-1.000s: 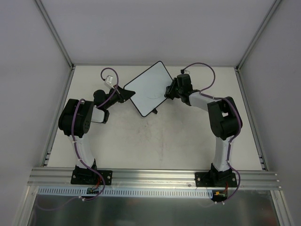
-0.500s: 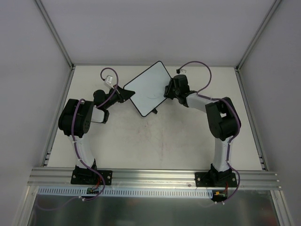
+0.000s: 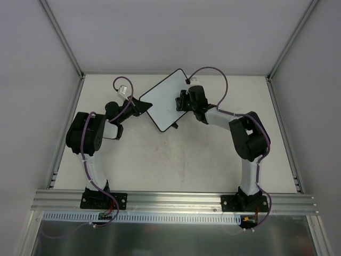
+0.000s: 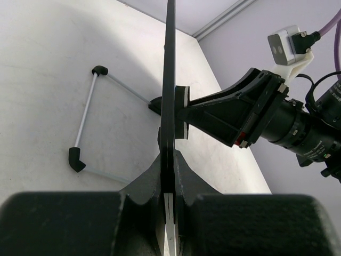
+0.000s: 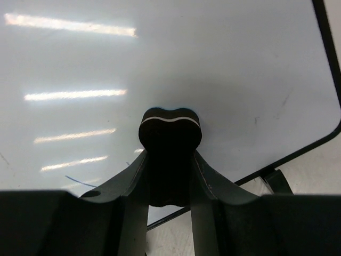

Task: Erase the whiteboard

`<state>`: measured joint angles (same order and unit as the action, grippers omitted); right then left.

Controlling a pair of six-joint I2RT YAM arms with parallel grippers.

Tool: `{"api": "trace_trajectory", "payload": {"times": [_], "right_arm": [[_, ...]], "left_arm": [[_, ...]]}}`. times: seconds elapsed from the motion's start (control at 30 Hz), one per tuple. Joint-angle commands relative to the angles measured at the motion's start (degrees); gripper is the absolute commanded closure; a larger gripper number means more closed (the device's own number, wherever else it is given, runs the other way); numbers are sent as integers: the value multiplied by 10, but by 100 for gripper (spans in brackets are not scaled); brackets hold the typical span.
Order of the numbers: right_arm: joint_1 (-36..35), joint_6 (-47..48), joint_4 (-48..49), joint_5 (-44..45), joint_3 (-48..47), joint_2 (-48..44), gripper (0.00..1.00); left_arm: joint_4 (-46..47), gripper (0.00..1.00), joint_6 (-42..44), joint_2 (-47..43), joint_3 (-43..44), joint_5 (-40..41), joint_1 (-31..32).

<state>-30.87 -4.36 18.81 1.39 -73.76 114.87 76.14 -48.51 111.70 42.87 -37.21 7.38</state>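
Observation:
The whiteboard (image 3: 168, 98) stands tilted on the table at the back centre, white with a thin black rim. My left gripper (image 3: 143, 105) is shut on its left edge; the left wrist view shows the board edge-on (image 4: 169, 80) between the jaws (image 4: 171, 178). My right gripper (image 3: 182, 101) is shut on a small black eraser (image 5: 170, 130) and presses it against the board face (image 5: 160, 58). A faint blue pen stroke (image 5: 80, 181) remains on the board to the left of the eraser. The eraser also shows in the left wrist view (image 4: 181, 111).
The board's wire stand with black feet (image 4: 85, 114) rests on the table behind it. One foot (image 3: 175, 127) pokes out below the board. Grey enclosure walls and aluminium posts (image 3: 63, 37) surround the table; a metal rail (image 3: 170, 200) runs along the front.
My right gripper has slid the eraser leftward across the board, from its right edge toward the middle. The left gripper and board have stayed in place.

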Motion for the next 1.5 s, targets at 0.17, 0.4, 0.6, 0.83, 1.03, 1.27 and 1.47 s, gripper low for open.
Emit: {"api": "trace_trajectory", "payload": {"times": [0.17, 0.4, 0.6, 0.83, 1.03, 1.27, 1.47], "right_arm": [[-74, 73, -53, -165, -43, 18, 100], [-124, 160, -77, -120, -45, 24, 100], [-147, 195, -72, -95, -32, 26, 100], [-144, 183, -58, -87, -17, 25, 100], [-93, 97, -4, -106, 29, 10, 100], [-42, -9, 26, -107, 63, 6, 100], [-37, -63, -3, 24, 83, -11, 100]], "left_arm": [[202, 100, 29, -10, -5, -30, 14], [202, 100, 25, -10, -6, -29, 14], [202, 100, 26, -10, -6, -27, 15], [202, 100, 27, -11, -6, -28, 15], [202, 100, 29, -13, -9, -28, 15], [202, 100, 25, -14, -9, -28, 15], [202, 100, 25, -17, -13, -29, 15]]}}
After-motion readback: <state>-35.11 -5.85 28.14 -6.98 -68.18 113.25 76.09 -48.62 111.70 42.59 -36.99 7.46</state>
